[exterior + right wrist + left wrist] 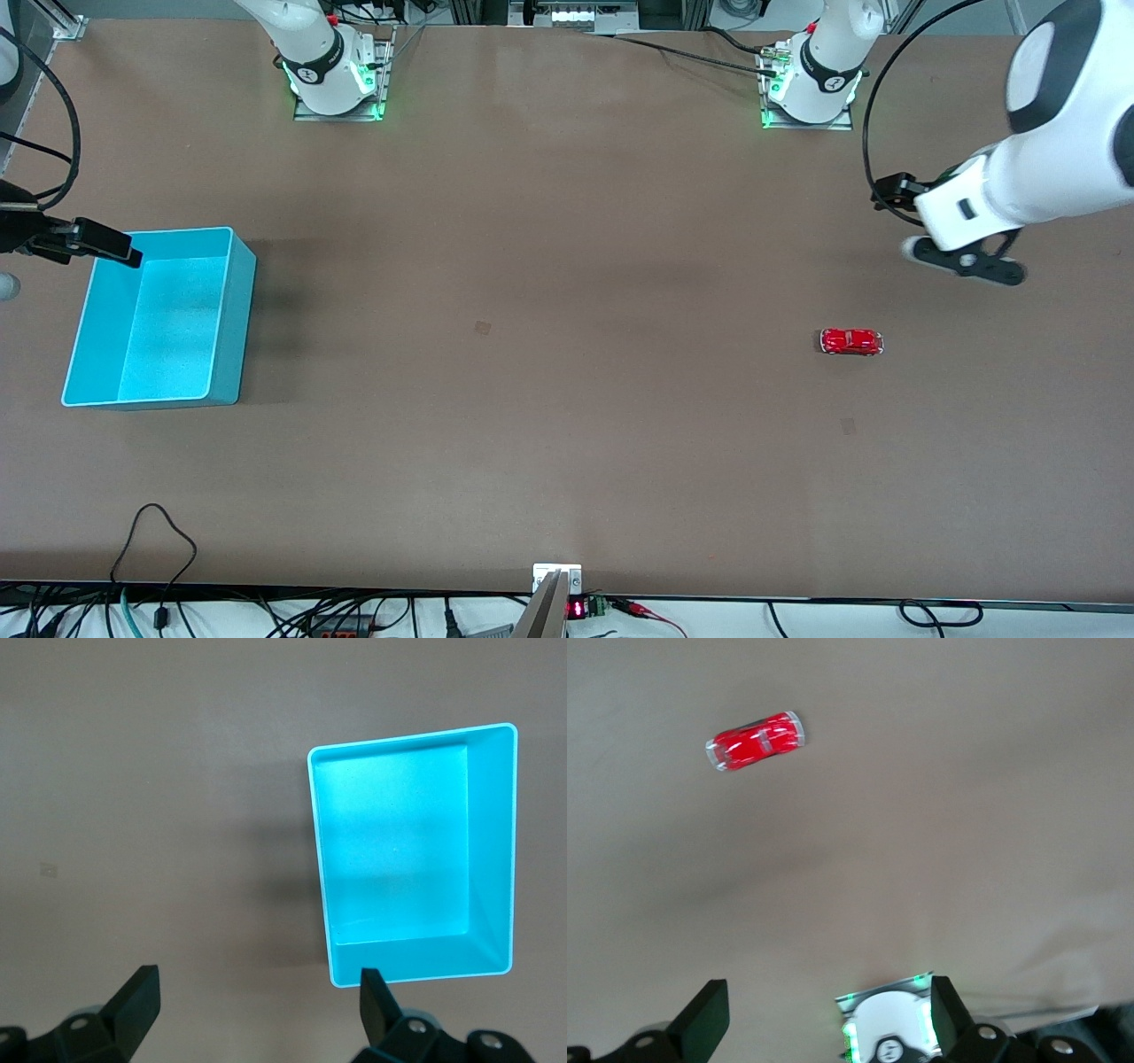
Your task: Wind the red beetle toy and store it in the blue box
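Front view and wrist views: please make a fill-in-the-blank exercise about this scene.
1. The tiny glossy red toy car rests on the ___.
2. The bright turquoise plastic box contains ___.
3. The left pincer has its jaws ___.
4. The car lies toward the ___ arm's end.

Missing words: table; nothing; open; left

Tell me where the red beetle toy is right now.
The red beetle toy sits alone on the table toward the left arm's end, nearer the front camera than the left gripper hovering close by.

Brown table (549, 266) with two faint darker marks, black cables (151, 540) trailing along its edge nearest the front camera, small red digital display (577, 609) beside them.
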